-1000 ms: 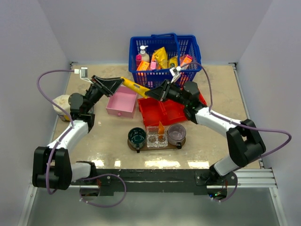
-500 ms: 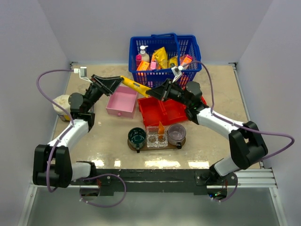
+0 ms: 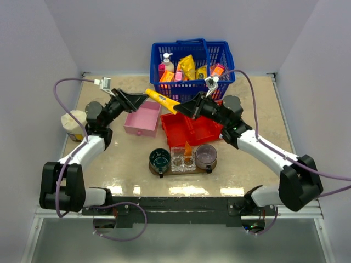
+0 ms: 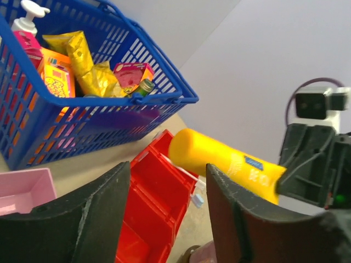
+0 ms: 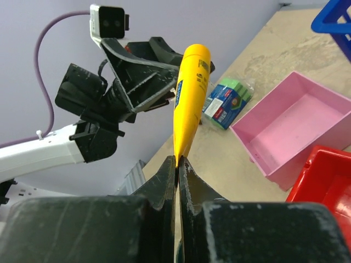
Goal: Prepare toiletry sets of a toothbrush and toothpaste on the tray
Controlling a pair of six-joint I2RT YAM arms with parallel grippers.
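Yellow plastic: saw tapered toothpaste tube [image 3: 162, 100] aloft above red three-compartment tray [image 3: 192, 134], clamped by its flat crimp in right gripper [image 3: 178, 108]. Found left gripper [image 3: 143, 97] with jaws apart near cap end, seemingly clear of it. Judged best to lower slowly toward red tray, pinch kept firm against swinging. Could not make out toothbrushes; tray in view behind cups [image 3: 207, 155].

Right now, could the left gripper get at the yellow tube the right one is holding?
Probably yes. The left gripper is open, and the round end of the yellow tube sits just beyond its fingertips with nothing between. The right gripper pinches only the flat tail, leaving the body free.
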